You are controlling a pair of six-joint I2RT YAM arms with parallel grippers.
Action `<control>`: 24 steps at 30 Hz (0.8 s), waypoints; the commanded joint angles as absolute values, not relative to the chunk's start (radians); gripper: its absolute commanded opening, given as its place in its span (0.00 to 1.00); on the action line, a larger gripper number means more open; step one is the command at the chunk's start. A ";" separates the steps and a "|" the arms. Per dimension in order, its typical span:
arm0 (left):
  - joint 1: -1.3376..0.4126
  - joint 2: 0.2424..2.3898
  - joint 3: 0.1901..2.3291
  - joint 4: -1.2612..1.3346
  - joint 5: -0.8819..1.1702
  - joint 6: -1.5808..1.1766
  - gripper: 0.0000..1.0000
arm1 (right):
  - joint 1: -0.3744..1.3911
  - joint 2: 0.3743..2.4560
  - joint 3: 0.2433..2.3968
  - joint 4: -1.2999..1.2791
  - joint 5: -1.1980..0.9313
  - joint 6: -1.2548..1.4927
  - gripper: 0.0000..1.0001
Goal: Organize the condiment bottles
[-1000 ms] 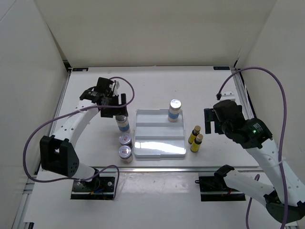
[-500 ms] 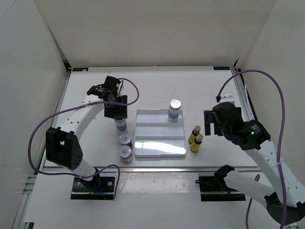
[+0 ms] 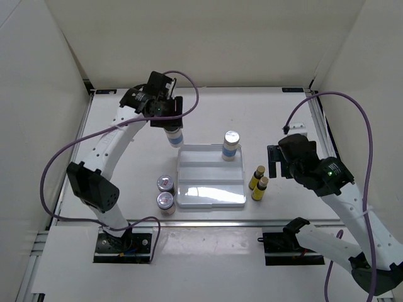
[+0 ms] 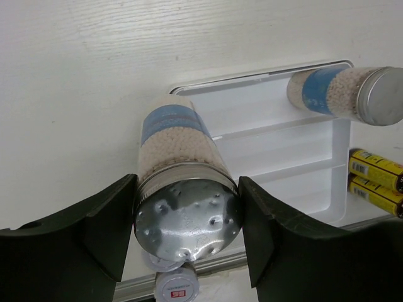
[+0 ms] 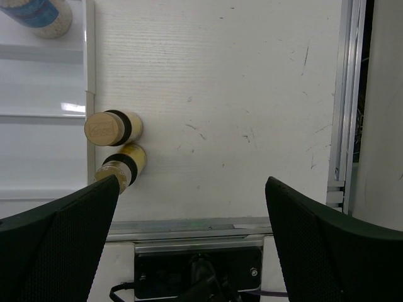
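Condiment bottles (image 3: pixel 257 177) number six, spread around a white stepped tray (image 3: pixel 211 192) in the middle of the table (image 3: pixel 252 113).

Farthest left, at the tray's eight o'clock, two squat silver-lidded jars stand upright just outside its left rim. The far jar (image 3: pixel 165 184) and the near jar (image 3: pixel 165 201) are close together.

At the tray's eleven o'clock the left gripper (image 3: pixel 170 124) holds a white blue-label bottle (image 3: pixel 175 135). In the wrist view its fingers (image 4: pixel 107 220) press both sides of the bottle right at the silver cap (image 4: pixel 186 220). The bottle points away from the camera, its base toward the tray's far-left corner. In the overhead view it leans rather than standing straight. Whether its base touches anything, I cannot tell.

On the tray's far step, toward one o'clock, the second white bottle (image 3: pixel 232 146) stands upright with its silver cap up.

At the tray's four o'clock, just outside the right rim, two slim yellow bottles with tan caps stand close together: the far yellow bottle (image 3: pixel 257 177) and the near yellow bottle (image 3: pixel 260 188).

Right of them, at their two o'clock, the right gripper (image 3: pixel 275 161) hangs over bare table. Its fingers (image 5: pixel 63 245) are spread wide with nothing between them.
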State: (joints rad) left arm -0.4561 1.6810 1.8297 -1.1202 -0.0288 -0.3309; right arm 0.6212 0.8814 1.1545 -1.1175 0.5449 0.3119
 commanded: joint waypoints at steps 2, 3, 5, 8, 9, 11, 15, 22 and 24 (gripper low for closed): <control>-0.508 1.765 1.926 -1.127 0.000 -0.359 0.24 | 0.618 0.887 1.149 -1.085 0.546 0.319 1.00; -0.527 1.782 1.940 -1.127 0.000 -0.371 0.23 | 0.618 0.887 1.149 -1.085 0.546 0.319 1.00; -0.546 1.827 1.962 -1.127 -0.011 -0.380 0.23 | 0.618 0.887 1.149 -1.085 0.537 0.319 1.00; -0.571 1.876 1.997 -1.118 -0.023 -0.380 0.23 | 0.618 0.896 1.149 -1.085 0.537 0.310 1.00; -0.581 1.876 1.997 -1.118 -0.023 -0.390 0.23 | 0.618 0.896 1.149 -1.085 0.537 0.310 1.00; -0.591 1.902 1.997 -1.118 -0.034 -0.390 0.23 | 0.618 0.896 1.149 -1.085 0.537 0.310 1.00; -0.603 1.922 1.979 -1.109 -0.058 -0.390 0.23 | 0.618 0.896 1.149 -1.085 0.537 0.310 1.00; -0.603 1.954 1.970 -1.100 -0.078 -0.399 0.46 | 0.618 0.914 1.140 -1.075 0.528 0.310 1.00; -0.612 1.954 1.970 -1.100 -0.100 -0.408 0.73 | 0.618 0.914 1.140 -1.075 0.528 0.310 1.00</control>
State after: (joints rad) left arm -0.6033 1.9755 1.9331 -1.1316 -0.0643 -0.3904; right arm 0.6212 0.9150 1.1477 -1.0981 0.5266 0.3103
